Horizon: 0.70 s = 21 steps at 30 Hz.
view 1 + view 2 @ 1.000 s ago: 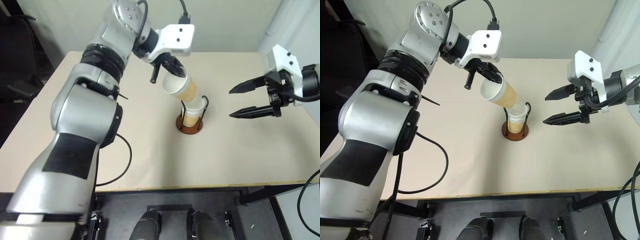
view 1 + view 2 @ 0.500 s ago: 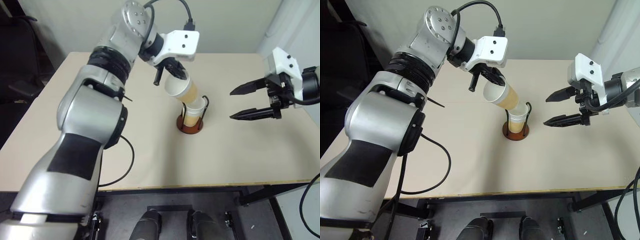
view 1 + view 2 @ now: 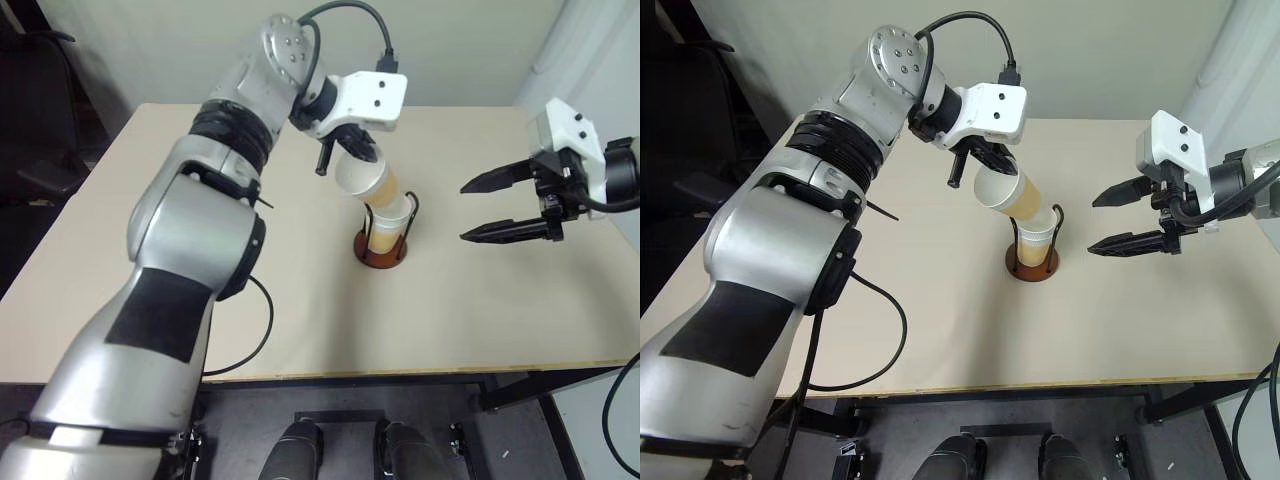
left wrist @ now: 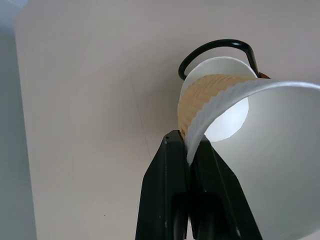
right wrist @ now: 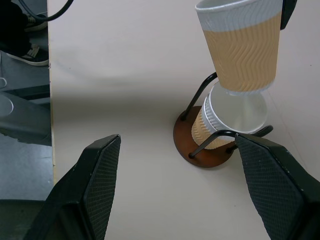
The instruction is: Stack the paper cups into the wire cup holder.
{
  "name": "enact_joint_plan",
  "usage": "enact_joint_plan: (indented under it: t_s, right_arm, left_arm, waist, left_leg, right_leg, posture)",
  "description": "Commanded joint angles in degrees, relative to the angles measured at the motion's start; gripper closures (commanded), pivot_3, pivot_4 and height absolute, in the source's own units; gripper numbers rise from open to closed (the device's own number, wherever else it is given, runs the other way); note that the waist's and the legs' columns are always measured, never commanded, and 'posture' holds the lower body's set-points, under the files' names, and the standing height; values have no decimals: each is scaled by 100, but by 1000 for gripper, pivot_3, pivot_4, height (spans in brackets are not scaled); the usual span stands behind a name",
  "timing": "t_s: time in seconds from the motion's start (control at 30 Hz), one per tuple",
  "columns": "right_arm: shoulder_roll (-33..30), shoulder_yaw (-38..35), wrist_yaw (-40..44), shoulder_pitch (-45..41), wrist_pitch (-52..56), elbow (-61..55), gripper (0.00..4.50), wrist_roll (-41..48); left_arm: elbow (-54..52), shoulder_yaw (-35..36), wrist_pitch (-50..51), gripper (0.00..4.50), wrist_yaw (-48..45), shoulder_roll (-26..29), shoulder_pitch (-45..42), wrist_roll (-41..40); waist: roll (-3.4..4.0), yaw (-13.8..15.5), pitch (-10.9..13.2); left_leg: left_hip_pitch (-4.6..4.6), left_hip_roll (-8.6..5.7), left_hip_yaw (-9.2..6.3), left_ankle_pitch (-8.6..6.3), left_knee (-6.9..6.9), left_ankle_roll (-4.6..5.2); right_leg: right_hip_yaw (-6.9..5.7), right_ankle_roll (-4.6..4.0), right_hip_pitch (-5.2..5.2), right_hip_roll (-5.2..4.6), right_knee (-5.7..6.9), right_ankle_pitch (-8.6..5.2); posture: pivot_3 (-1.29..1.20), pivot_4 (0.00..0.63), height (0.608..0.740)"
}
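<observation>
Left eye view: the left claw (image 3: 352,152) is pinching a tilted cup (image 3: 366,180) by its rim, base over the cup in the holder (image 3: 383,250) on the desk (image 3: 480,310). Right wrist view: the right claw (image 5: 192,192) is gaping wide, empty.

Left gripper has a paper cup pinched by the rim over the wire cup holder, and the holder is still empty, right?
Not empty: the right wrist view shows a paper cup already seated in the wire cup holder. The left gripper does pinch another paper cup by its rim above it.
</observation>
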Motion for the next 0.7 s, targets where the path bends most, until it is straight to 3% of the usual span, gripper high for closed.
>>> enact_joint_plan:
  t_s: [0.03,0.7]
  right_arm:
    - [-145,-314,-45,-29,22,-180,784,92]
    - [-267,-348,-37,88,87,-281,784,148]
  left_arm:
    - [-27,98,-37,4439,44,-36,-62,24]
    - [45,-39,57,4439,9,-282,-73,313]
  waist:
    - [1,-1,1]
    - [0,4,0]
  left_leg:
    - [-1,3,-2,0,2,0]
    - [2,-1,10,-4,5,6]
  right_leg:
    - [3,1,0,-4,-1,1]
    - [10,11,2,-1,-1,3]
  posture:
    - [0,150,740]
    - [0,150,740]
